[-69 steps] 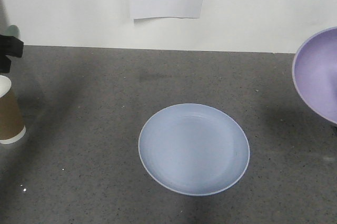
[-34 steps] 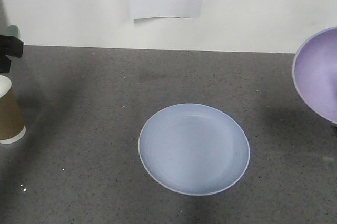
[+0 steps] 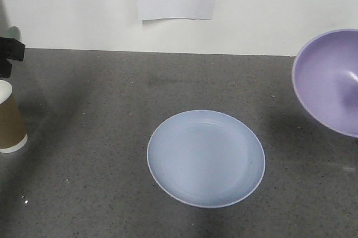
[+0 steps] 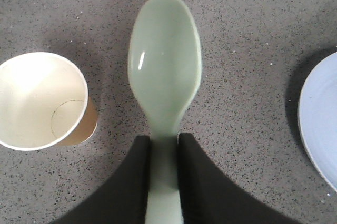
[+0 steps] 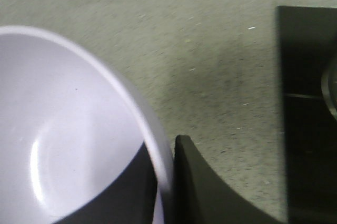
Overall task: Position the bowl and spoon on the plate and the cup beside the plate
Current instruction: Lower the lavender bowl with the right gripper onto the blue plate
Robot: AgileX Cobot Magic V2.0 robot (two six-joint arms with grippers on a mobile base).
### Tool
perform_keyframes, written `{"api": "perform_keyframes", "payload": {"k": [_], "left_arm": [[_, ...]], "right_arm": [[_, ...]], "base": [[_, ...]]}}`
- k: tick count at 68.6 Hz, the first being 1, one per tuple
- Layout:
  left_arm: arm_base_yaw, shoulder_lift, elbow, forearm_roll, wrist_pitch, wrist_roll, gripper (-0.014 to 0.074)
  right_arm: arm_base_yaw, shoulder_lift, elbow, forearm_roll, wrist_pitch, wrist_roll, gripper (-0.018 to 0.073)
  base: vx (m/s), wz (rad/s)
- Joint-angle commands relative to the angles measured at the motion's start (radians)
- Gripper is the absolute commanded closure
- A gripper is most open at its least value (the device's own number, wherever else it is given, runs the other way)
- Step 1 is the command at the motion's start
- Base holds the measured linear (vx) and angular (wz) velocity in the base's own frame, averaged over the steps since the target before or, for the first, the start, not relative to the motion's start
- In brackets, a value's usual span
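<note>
- The bowl (image 3: 330,81) is what has moved: half a second ago it was cut off by the right edge of the front view. Now it shows further in, tipped so its hollow faces the room, carried above the table (image 3: 100,93).
- The right claw (image 5: 164,182) is clamped on the bowl's rim, one finger inside the hollow and one outside. The bowl hangs out to that claw's left in the wrist view.
- The plate (image 3: 206,158) has not shifted and lies bare, down and inward of the right claw and well apart from the bowl. I judge the carry toward it has only begun; the bowl will need levelling before it is set down.
- The left claw (image 4: 163,149) has its fingers pinched on the handle of the spoon (image 4: 165,71), whose head juts straight ahead, clear of the table.
- The cup (image 4: 42,100) stands upright just left of that claw, close beside the spoon's head. The plate's edge shows far to its right.
- Nothing on the left side has changed, so spoon and cup are both still to place.
</note>
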Motion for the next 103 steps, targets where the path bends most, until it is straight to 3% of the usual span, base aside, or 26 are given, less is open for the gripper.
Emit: {"api": "perform_keyframes", "payload": {"k": [1,23,32,60,90,103], "left_arm": [[-0.007,-0.027,-0.027,-0.007,-0.042,-0.002,0.0603],[-0.007,-0.027,-0.027,-0.007,-0.042,-0.002,0.0603],[-0.007,-0.027,-0.027,-0.007,-0.042,-0.002,0.0603],[-0.007,-0.027,-0.027,-0.007,-0.044,-0.002,0.0603],[-0.007,-0.027,-0.027,-0.007,-0.044,-0.002,0.0603],[-0.007,-0.027,-0.027,-0.007,-0.044,-0.002,0.0603]], "right_arm": [[0.024,0.057,-0.022,0.104,-0.041,-0.08,0.0566],[0.269,0.289,-0.022,0.125,-0.169,-0.096,0.0564],[0.32,0.384,-0.022,0.131,-0.236,-0.082,0.0564],[0.329,0.596,-0.022,0.231,-0.251,-0.147,0.0564],[0.329,0.689,-0.022,0.227,-0.24,-0.154,0.0552],[0.329,0.689,-0.022,0.225,-0.241,-0.154,0.0497]], "base": [[0.0,0.0],[0.0,0.0],[0.0,0.0],[0.0,0.0],[0.0,0.0],[0.0,0.0]]}}
